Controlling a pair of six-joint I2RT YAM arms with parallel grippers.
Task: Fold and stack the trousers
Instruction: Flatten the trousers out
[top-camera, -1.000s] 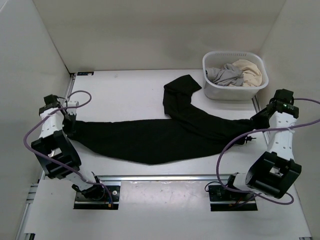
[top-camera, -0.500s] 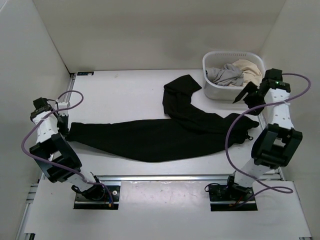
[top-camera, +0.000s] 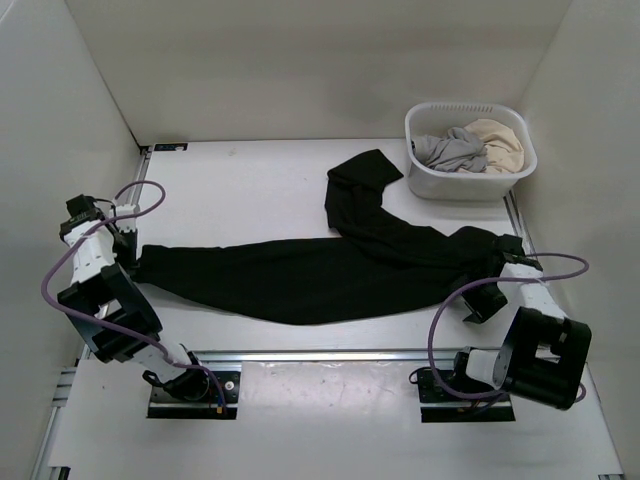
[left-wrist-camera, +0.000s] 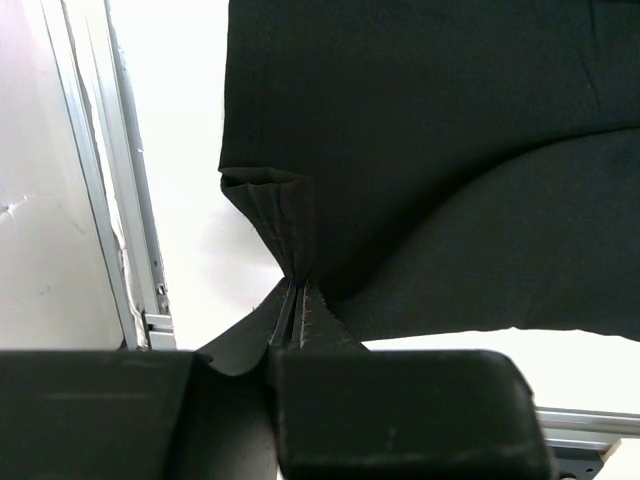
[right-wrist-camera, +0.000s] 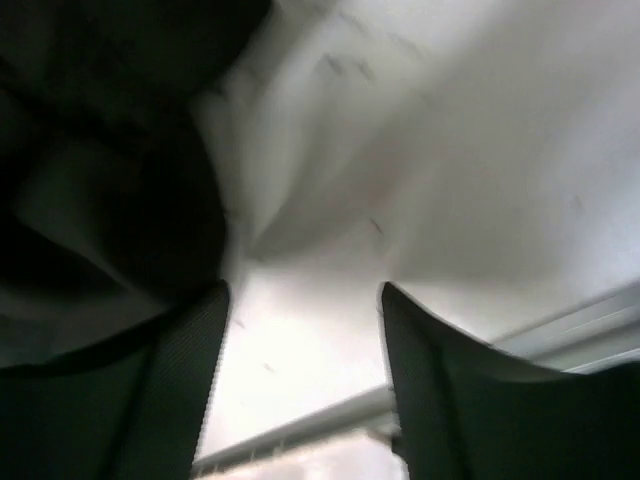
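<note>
**Top view.** The trousers (top-camera: 330, 270), plain black and matte, lie flat across the middle of the bench (top-camera: 240, 180). Their long axis runs left to right, from just inside the left edge nearly to the right edge. Right of centre a second stretch of cloth branches off and points toward the far edge. It ends just beside the white basket (top-camera: 465, 187) in the far right corner, which holds a grey garment (top-camera: 450, 150) and a beige garment (top-camera: 500, 140). Bare bench shows at the far left and in a strip along the near edge. The left gripper (top-camera: 132, 252) sits at the left edge, the right gripper (top-camera: 505, 247) at the right edge.

**Left wrist.** The pincer is clenched on a gathered corner of the trousers, with pleats fanning out from it. The left-edge rail (left-wrist-camera: 120, 200) runs alongside.

**Right wrist, blurred.** The fingers (right-wrist-camera: 130, 390) stand apart, holding nothing, with bare bench between them. Dark cloth lies ahead on the left.
</note>
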